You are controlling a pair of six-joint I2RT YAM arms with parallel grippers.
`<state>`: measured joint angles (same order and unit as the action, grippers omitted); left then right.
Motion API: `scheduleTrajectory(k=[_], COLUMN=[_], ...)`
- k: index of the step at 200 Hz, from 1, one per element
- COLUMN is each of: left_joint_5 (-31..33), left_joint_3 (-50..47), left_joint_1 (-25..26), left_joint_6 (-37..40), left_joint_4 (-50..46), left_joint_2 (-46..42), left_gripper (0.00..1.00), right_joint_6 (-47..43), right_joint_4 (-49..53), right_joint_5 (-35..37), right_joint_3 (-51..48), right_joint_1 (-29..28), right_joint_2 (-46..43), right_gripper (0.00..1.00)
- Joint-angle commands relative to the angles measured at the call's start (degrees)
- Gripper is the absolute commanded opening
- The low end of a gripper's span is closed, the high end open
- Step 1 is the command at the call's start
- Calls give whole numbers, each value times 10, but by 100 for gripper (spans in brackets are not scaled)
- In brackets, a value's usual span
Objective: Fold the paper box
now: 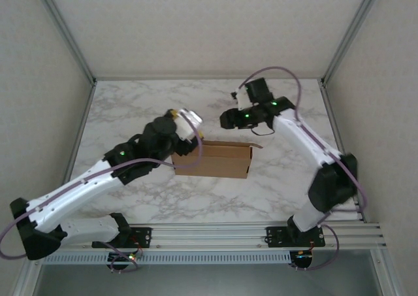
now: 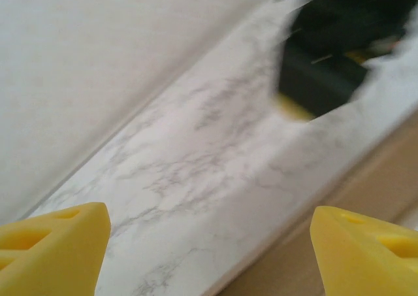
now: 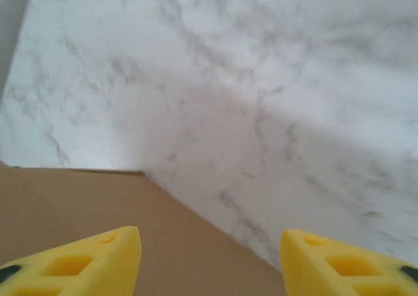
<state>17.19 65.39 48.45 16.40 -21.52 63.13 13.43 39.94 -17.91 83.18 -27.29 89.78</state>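
Though cropped, left pincer (image 2: 209, 212), right pincer (image 3: 210, 234) gape empty; paper box (image 1: 222, 160) end hidden under left arm (image 1: 140, 153).

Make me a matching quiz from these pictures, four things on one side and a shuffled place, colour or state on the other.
1 paper box
2 left gripper
3 right gripper
4 table

A white marble
B open, toward the box's right end
C brown, mid-table
D open, at the box's left end

Pairs: 1-C, 2-D, 3-B, 4-A
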Motion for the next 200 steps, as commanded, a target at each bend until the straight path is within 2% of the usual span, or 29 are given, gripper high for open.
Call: scheduleTrajectory(k=[1,19,39,58,79,98,131,154,200], left_joint_5=[58,54,37,-7,-43,-45,-42,-48,-54], left_joint_3=[-19,-32,-69,-88,-100,-123,-173,-201,-226], left_joint_1=[-70,-124,-162,-207,-248,-258,-260,-260,-260], left_joint_6=[-159,-224,-272,-321,-358,-373,-407,-422,-426], left_joint_4=[39,16,43,65,86,114,165,185,205], left_joint_2=[-32,-42,-63,-66,-61,-64,-88,-95,-111], left_gripper=[81,81,83,83,84,84,84,84,85], right_joint_6=[-8,-70,-158,-246,-345,-409,-483,-492,-493], right_joint_4=[-18,-34,-15,-13,-16,-3,14,4,16], right_joint_5=[110,115,131,147,110,77,49,38,4], right_joint_3=[-49,-109,-153,-195,-231,-254,-268,-260,-252], right_joint_1=[6,5,4,10,12,20,52,71,72], right_joint_2=[-79,-153,-224,-280,-341,-381,-381,-350,-280], right_gripper=[57,57,56,54,52,52,52,51,50])
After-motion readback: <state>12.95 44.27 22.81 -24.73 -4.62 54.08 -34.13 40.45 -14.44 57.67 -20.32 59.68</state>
